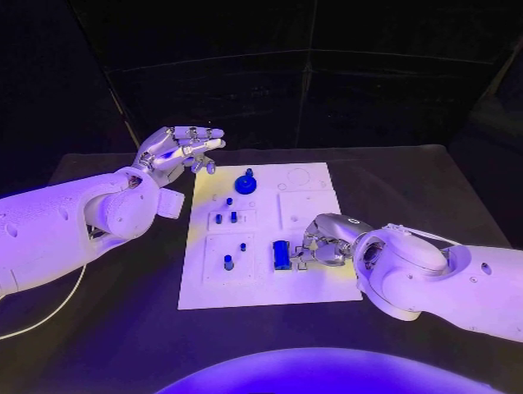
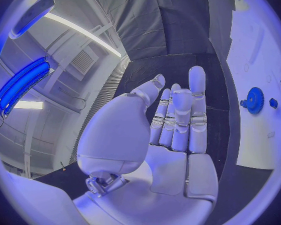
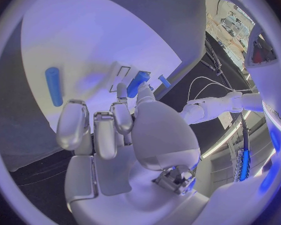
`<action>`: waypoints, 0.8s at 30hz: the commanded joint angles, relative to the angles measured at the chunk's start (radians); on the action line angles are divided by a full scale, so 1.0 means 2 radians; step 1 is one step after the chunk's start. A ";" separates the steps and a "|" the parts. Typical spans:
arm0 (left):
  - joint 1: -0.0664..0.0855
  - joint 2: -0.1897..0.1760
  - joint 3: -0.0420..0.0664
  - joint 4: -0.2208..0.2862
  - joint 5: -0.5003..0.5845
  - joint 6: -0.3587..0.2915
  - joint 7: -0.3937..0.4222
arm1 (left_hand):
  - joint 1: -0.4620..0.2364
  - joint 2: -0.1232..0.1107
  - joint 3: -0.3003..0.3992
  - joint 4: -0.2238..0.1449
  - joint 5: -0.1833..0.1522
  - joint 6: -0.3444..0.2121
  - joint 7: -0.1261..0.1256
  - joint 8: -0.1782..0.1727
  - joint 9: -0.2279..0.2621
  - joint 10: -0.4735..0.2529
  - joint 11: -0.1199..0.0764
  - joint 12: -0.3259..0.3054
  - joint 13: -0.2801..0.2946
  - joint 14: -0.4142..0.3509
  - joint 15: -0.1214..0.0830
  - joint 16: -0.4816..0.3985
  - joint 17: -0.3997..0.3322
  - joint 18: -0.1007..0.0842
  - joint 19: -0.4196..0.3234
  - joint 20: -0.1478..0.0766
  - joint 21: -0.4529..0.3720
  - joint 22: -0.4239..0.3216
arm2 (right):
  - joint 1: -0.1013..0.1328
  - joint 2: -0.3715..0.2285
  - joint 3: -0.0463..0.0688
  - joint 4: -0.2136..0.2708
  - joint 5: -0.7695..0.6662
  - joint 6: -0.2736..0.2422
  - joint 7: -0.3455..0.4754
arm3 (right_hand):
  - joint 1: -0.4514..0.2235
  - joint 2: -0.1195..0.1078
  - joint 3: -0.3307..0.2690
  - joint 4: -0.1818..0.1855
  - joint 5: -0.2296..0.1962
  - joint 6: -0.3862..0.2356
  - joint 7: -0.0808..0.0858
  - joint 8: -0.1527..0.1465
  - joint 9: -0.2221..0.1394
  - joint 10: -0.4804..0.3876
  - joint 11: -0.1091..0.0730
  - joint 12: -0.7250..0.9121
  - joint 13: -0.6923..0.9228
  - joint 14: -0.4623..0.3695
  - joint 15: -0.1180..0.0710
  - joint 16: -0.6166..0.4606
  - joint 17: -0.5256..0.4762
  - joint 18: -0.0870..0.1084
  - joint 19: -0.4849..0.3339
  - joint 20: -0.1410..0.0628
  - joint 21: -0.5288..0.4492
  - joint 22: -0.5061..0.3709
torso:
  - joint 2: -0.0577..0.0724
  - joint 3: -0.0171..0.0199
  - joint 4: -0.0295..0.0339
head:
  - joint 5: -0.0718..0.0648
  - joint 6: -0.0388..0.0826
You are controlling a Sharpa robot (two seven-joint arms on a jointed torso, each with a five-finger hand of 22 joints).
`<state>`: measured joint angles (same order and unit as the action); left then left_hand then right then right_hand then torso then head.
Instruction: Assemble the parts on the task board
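Observation:
The white task board lies mid-table. A blue gear sits near its far edge, and several small blue pegs stand in its left half. My right hand hovers over the board with curled fingers against an upright blue block. In the right wrist view the block sits between thumb and fingertip, with a blue cylinder lying farther off. My left hand hovers off the board's far left corner, fingers straight, palm empty; the gear lies to its right.
The black table surrounds the board on all sides. A white cable trails along the table at the near left. A dark curtain closes off the back.

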<state>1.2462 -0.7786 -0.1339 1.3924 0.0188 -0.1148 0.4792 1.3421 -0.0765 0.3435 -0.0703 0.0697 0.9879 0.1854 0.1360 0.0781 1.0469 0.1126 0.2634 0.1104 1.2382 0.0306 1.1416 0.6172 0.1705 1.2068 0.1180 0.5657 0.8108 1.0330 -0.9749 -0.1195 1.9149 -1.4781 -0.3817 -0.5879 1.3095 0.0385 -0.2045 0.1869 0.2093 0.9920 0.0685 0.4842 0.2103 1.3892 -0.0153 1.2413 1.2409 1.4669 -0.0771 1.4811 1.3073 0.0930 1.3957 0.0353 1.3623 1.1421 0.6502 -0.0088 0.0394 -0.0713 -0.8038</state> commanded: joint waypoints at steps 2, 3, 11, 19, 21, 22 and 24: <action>0.001 -0.001 0.000 0.001 0.001 0.004 0.002 | 0.002 0.003 -0.001 0.000 0.002 -0.003 0.001 0.002 0.000 -0.004 0.001 0.002 0.001 -0.004 -0.001 0.002 0.000 0.006 -0.001 0.004 -0.002 -0.001 | 0.001 -0.017 0.001 0.010 0.005 -0.053 0.028 | -0.001 -0.003 -0.005 0.001 0.009 -0.012 0.004 -0.009 -0.004 -0.004 0.007 -0.006 -0.005 0.036 0.003 0.002 0.042 -0.005 -0.002 0.000 -0.002 -0.002 | -0.001 0.0001 -0.0007 | -0.001 0.001; 0.001 -0.001 0.000 0.001 0.001 0.004 0.002 | 0.002 0.003 -0.001 0.000 0.002 -0.003 0.001 0.002 0.000 -0.004 0.001 0.002 0.001 -0.004 -0.001 0.002 0.000 0.006 -0.001 0.004 -0.002 -0.001 | 0.001 -0.029 0.001 0.014 0.006 -0.063 0.035 | -0.001 -0.003 -0.007 0.002 0.013 -0.017 0.007 -0.013 -0.005 -0.006 0.009 -0.009 -0.008 0.036 0.005 0.002 0.041 -0.005 -0.002 0.002 -0.002 -0.003 | -0.001 0.0001 -0.0008 | -0.001 0.002; 0.001 -0.002 0.000 0.001 0.001 0.003 0.003 | 0.002 0.003 -0.001 0.000 0.002 -0.003 0.001 0.002 0.000 -0.004 0.001 0.002 0.001 -0.004 -0.001 0.002 0.000 0.006 -0.001 0.004 -0.002 -0.001 | 0.002 -0.077 0.001 0.022 0.002 -0.063 0.058 | -0.002 0.001 -0.013 0.004 0.019 -0.025 0.012 -0.026 -0.010 -0.009 0.013 -0.015 -0.011 0.036 0.009 0.002 0.042 -0.005 -0.003 0.006 -0.003 -0.003 | 0.000 -0.0002 -0.0024 | -0.007 0.003; 0.001 -0.001 0.000 0.002 0.001 0.003 0.006 | 0.002 0.003 -0.001 0.000 0.002 -0.003 0.001 0.002 0.000 -0.004 0.001 0.002 0.001 -0.004 -0.001 0.002 0.000 0.006 -0.001 0.004 -0.002 -0.001 | 0.001 -0.083 0.001 0.002 -0.016 -0.039 0.048 | 0.000 0.000 -0.016 0.004 0.018 -0.025 0.013 -0.031 -0.011 -0.014 0.014 -0.022 -0.017 0.035 0.010 0.000 0.039 -0.004 -0.005 0.008 -0.005 -0.007 | -0.001 0.0005 -0.0039 | -0.010 0.002; 0.001 -0.001 0.000 0.001 0.001 0.003 0.006 | 0.002 0.003 -0.001 0.000 0.002 -0.003 0.001 0.002 0.000 -0.004 0.001 0.002 0.001 -0.004 -0.001 0.002 0.000 0.006 -0.001 0.004 -0.002 -0.001 | 0.001 -0.083 0.001 -0.002 -0.020 -0.031 0.042 | 0.000 -0.002 -0.019 0.004 0.015 -0.024 0.013 -0.033 -0.012 -0.015 0.015 -0.024 -0.018 0.035 0.010 0.000 0.038 -0.003 -0.006 0.008 -0.006 -0.009 | -0.001 0.0001 -0.0034 | -0.011 0.002; 0.001 -0.002 0.000 0.001 0.001 0.003 0.006 | 0.002 0.003 -0.001 0.000 0.002 -0.003 0.001 0.002 0.000 -0.004 0.001 0.002 0.001 -0.004 -0.001 0.002 0.000 0.006 -0.001 0.004 -0.002 -0.001 | 0.001 -0.082 0.001 -0.004 -0.022 -0.027 0.039 | 0.000 -0.003 -0.020 0.004 0.015 -0.024 0.013 -0.033 -0.012 -0.015 0.015 -0.024 -0.019 0.035 0.011 -0.001 0.038 -0.003 -0.006 0.008 -0.006 -0.009 | -0.001 -0.0004 -0.0029 | -0.012 0.002; 0.001 -0.002 0.000 0.002 0.001 0.004 0.006 | 0.002 0.003 -0.001 0.000 0.002 -0.003 0.001 0.002 0.000 -0.004 0.001 0.002 0.001 -0.004 -0.001 0.002 0.000 0.006 -0.001 0.004 -0.002 -0.001 | 0.001 -0.080 0.001 -0.008 -0.026 -0.016 0.032 | -0.001 -0.004 -0.022 0.005 0.012 -0.021 0.013 -0.033 -0.011 -0.015 0.015 -0.024 -0.018 0.035 0.011 -0.001 0.038 -0.003 -0.007 0.009 -0.007 -0.010 | -0.001 -0.0004 -0.0027 | -0.012 0.001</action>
<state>1.2462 -0.7818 -0.1341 1.3937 0.0188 -0.1150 0.4803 1.3421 -0.0765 0.3435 -0.0703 0.0697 0.9879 0.1855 0.1360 0.0781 1.0469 0.1126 0.2634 0.1102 1.2382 0.0306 1.1415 0.6173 0.1699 1.2068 0.1179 0.5657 0.8110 1.0339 -1.1368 -0.1185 1.9012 -1.4973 -0.4579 -0.5056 1.3095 0.0385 -0.2445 0.1966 0.2375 0.9466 0.0932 0.4219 0.1877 1.3630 0.0109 1.1964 1.2047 1.4668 -0.0623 1.4811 1.3080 0.0929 1.3830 0.0481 1.3538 1.1236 0.6481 -0.0084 0.0314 -0.0942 -0.8000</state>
